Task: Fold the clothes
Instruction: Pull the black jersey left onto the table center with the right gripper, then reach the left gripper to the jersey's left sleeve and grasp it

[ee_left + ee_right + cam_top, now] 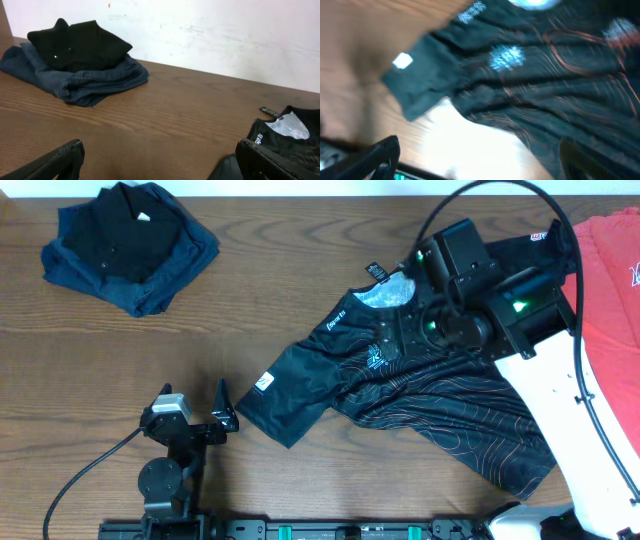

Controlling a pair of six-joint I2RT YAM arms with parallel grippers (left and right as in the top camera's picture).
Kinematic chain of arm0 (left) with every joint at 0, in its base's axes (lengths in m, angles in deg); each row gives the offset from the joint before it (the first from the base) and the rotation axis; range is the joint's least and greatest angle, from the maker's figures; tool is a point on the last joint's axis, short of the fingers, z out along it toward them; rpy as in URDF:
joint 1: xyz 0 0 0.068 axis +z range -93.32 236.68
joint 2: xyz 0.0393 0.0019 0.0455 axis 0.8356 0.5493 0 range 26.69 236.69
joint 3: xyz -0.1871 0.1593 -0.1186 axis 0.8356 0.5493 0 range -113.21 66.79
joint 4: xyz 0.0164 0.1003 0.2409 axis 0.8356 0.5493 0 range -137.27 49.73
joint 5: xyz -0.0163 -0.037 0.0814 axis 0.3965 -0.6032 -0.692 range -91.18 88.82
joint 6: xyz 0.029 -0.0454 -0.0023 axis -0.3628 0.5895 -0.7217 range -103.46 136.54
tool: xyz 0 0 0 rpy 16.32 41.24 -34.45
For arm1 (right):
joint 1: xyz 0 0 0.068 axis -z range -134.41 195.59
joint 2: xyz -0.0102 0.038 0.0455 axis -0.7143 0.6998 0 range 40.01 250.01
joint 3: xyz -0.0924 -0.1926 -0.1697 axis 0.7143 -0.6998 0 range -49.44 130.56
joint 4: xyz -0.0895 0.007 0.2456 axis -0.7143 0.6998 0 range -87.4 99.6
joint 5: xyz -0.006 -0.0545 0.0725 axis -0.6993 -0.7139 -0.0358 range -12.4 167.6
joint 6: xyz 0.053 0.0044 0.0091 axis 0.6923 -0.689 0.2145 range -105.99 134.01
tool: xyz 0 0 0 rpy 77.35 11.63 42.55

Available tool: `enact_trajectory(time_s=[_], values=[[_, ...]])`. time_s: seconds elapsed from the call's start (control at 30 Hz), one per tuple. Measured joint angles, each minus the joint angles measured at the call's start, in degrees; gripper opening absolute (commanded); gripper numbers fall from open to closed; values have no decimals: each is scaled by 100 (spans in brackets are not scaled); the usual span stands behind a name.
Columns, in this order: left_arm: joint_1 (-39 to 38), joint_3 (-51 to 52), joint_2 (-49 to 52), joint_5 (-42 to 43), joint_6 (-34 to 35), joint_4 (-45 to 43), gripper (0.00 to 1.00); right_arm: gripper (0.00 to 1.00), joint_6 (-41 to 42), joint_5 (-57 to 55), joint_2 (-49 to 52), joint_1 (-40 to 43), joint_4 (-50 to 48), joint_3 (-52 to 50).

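The right gripper [479, 156], spread wide and empty, hovers over the jersey [420, 395], which lies rumpled on the table [300, 280], so we risk pinching stacked layers and folding creases in.

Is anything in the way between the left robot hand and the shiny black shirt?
Nothing visible. Only bare table lies between the left gripper and the jersey's sleeve; the dark clothes pile sits far back.
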Motion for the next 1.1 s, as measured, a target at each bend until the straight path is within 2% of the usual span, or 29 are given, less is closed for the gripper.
enact_trajectory(time_s=[0.17, 0.33, 0.47, 0.7, 0.83, 0.93, 1.0, 1.1], values=[[0, 0, 0, 39, 116, -2, 98, 99, 343, -267, 0, -15, 160, -153], [0, 61, 2, 625, 1082, -256, 98, 99, 514, -479, -118, -24, 170, -481], [0, 61, 2, 1331, 1626, -280, 98, 99, 625, -675, -553, -24, 177, -850], [0, -306, 195, 1888, 1897, -2, 98, 99, 691, -815, -1517, -24, 50, -1668], [0, -1539, 914, 1784, 1810, 1075, 98, 99, 811, -841, -1644, -24, -92, -2140], [0, -2750, 1794, 1661, 1561, 2334, 98, 99, 951, -866, -1641, -24, -302, -2452], [0, -3692, 2605, 1572, 1362, 3517, 98, 99, 1049, -866, -1644, -24, -426, -2608], [0, -4649, 3582, 1661, 1220, 4524, 98, 99, 1158, -876, -1641, -24, -529, -2708]])
